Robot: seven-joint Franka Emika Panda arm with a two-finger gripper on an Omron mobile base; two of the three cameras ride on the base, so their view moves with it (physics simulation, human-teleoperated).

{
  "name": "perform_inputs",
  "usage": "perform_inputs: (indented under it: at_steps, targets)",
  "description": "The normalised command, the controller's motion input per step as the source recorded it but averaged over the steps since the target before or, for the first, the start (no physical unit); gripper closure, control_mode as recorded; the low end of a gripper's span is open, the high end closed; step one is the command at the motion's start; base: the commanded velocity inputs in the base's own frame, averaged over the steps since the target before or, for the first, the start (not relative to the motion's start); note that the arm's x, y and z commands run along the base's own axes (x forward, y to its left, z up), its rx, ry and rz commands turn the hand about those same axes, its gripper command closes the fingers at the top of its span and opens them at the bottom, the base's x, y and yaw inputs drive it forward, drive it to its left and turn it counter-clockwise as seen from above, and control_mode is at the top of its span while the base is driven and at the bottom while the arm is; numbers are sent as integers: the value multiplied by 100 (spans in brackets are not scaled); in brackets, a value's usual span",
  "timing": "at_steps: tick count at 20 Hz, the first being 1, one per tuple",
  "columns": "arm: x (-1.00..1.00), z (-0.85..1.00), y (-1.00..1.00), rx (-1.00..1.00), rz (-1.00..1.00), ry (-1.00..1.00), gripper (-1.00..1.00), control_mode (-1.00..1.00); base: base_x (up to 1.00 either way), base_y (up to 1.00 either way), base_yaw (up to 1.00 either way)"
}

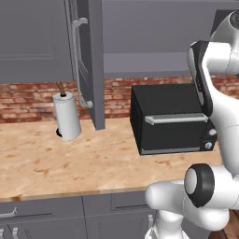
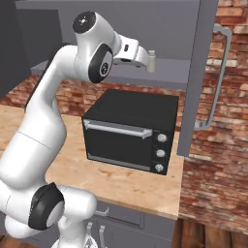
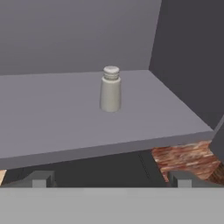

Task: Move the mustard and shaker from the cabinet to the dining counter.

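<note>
Grey shaker (image 3: 110,89) stands upright mid-shelf in the cabinet (image 3: 188,57) — hand (image 3: 111,178) spread apart, well short of it.

Even, diffuse rendered light, soft shadows under the shaker (image 3: 110,89), no glare, slightly soft, low-resolution textures

No text, label, brand, number or sign can be read in any view. The oven (image 2: 130,131), centre of the right base view, has three knobs at its lower right with no markings that can be made out; they may be too small to tell. The shaker (image 3: 110,89), upper centre of the hand view, is plain grey with no label.
</note>
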Motion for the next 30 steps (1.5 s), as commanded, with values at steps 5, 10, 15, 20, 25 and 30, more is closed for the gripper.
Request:
perform_inputs:
  at_steps: [5, 10, 15, 20, 25, 30]
  targets:
    - [20, -20, -15, -3, 0, 0, -100, -100, 0, 0, 0]
    - [31, -15, -6, 0, 0, 0, -100, -100, 0, 0, 0]
    - [47, 0, -5, 0, -2, 0, -100, -100, 0, 0, 0]
    - [36, -1, -8, 0, -5, 0, -100, -100, 0, 0, 0]
    - [26, -7, -13, 0, -6, 1, -100, -100, 0, 0, 0]
    - [28, -13, -9, 0, -6, 0, -100, -100, 0, 0, 0]
